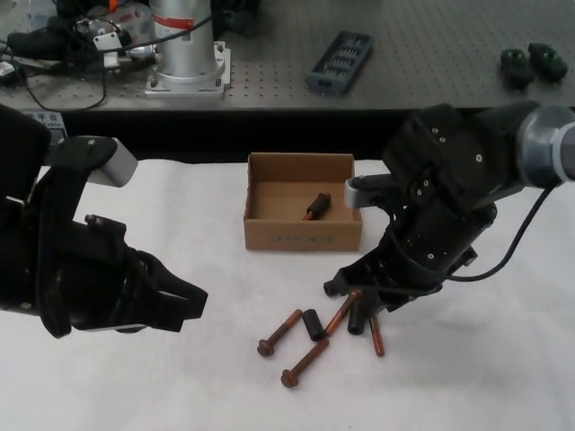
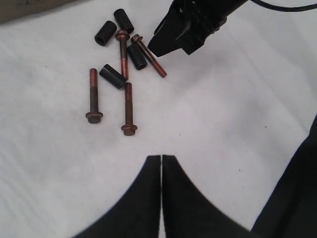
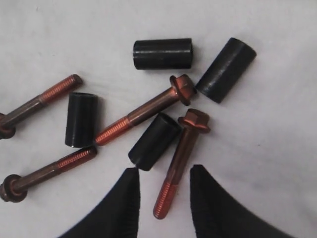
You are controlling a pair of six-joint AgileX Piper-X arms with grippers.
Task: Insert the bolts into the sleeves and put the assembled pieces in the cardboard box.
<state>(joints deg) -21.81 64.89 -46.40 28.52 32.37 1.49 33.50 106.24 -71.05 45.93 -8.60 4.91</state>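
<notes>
Copper bolts lie at six o'clock from the cardboard box. Your right gripper gapes over one; your left gripper is pressed together.

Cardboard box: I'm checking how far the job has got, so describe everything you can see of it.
The cardboard box is plain brown card, open at the top with no flaps showing, standing upright on the white cloth beyond the loose bolts and sleeves. One piece lies on its floor, apparently a coppery bolt in a black sleeve.
</notes>
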